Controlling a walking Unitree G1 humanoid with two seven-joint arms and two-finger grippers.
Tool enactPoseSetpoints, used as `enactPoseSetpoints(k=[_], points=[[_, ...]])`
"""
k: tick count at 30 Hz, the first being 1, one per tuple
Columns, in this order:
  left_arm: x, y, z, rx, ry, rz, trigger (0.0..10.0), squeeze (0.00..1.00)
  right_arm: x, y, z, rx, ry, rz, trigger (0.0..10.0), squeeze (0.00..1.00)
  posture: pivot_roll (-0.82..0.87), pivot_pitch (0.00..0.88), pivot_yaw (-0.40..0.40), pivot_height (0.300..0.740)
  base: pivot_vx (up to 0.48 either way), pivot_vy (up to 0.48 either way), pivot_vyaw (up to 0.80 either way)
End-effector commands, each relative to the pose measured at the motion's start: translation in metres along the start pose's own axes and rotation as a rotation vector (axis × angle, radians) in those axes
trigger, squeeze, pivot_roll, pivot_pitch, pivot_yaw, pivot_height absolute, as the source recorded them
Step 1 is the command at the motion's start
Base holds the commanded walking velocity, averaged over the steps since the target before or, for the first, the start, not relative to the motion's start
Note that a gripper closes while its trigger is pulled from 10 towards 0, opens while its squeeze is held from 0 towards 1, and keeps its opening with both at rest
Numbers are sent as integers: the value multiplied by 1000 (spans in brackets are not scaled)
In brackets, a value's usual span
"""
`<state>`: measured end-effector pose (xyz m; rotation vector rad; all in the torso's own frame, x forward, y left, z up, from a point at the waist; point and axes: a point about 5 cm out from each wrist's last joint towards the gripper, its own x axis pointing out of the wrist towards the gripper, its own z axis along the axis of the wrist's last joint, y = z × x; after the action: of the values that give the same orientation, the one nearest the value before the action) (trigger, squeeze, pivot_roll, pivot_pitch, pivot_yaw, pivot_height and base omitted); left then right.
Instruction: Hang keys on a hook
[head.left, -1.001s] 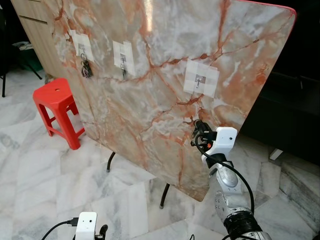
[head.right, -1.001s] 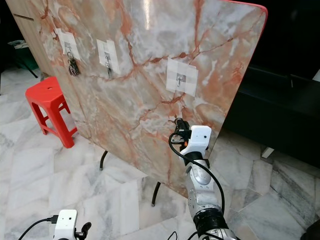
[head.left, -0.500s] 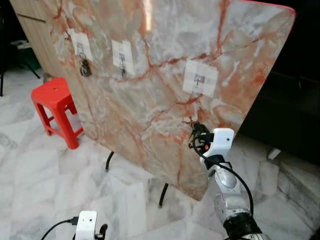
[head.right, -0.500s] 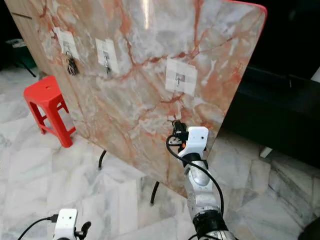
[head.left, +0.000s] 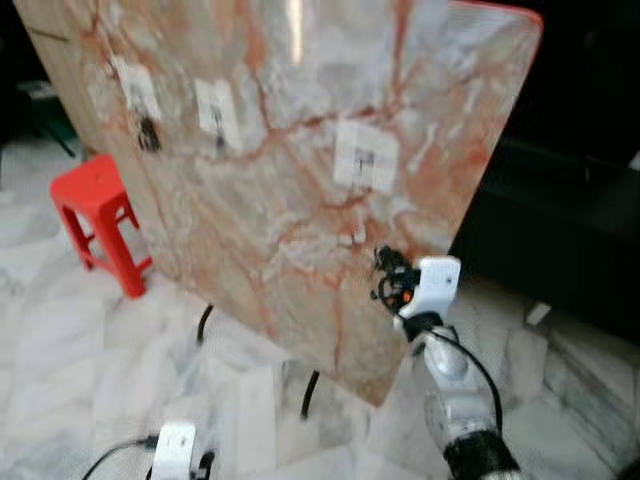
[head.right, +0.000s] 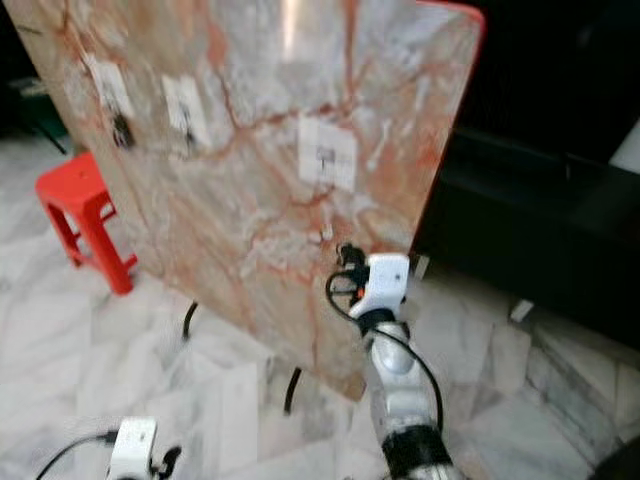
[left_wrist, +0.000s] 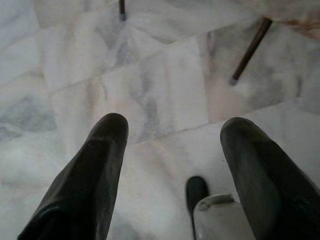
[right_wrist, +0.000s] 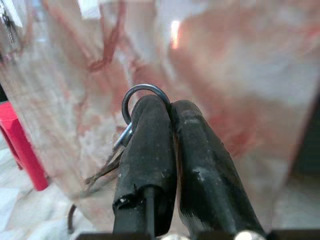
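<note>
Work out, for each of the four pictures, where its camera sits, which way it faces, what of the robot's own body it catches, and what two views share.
Left eye view: on the head, facing forward and down at the tilted orange-veined marble board; right gripper raised.
Right eye view: beside it, same scene; both share the red plastic stool.
Left wrist view: on the left wrist, facing down at the marble floor; left gripper, jaws apart.
Right wrist view: along the right gripper's jaws, shut on a metal key ring, facing the board.

Orange-veined marble board (head.left: 280, 200), red stool (head.left: 100, 215), black-fingered right end effector (right_wrist: 170, 107).
</note>
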<state>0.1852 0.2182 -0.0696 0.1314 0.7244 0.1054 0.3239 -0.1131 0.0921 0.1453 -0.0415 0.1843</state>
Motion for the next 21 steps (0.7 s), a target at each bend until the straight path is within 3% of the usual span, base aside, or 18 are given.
enactPoseSetpoints(k=[1, 12, 16, 21], points=[[-2, 4, -6, 6, 24, 9, 10000, 0, 4, 6, 10, 2, -35, 26, 10000, 0, 6, 0, -48, 732, 0, 0, 0], [-2, 6, -5, -12, 18, 14, 10000, 0, 5, 18, 21, -9, -65, 104, 10000, 0, 2, 0, -47, 732, 0, 0, 0], [-1, 7, -4, -16, 20, 13, 10000, 0, 3, 30, 28, -18, -76, 169, 10000, 0, 2, 6, -47, 732, 0, 0, 0], [-1, 6, -4, -15, 20, 14, 10000, 0, -2, 39, 34, -101, -69, 208, 10000, 0, -4, 21, -45, 732, 0, 0, 0]])
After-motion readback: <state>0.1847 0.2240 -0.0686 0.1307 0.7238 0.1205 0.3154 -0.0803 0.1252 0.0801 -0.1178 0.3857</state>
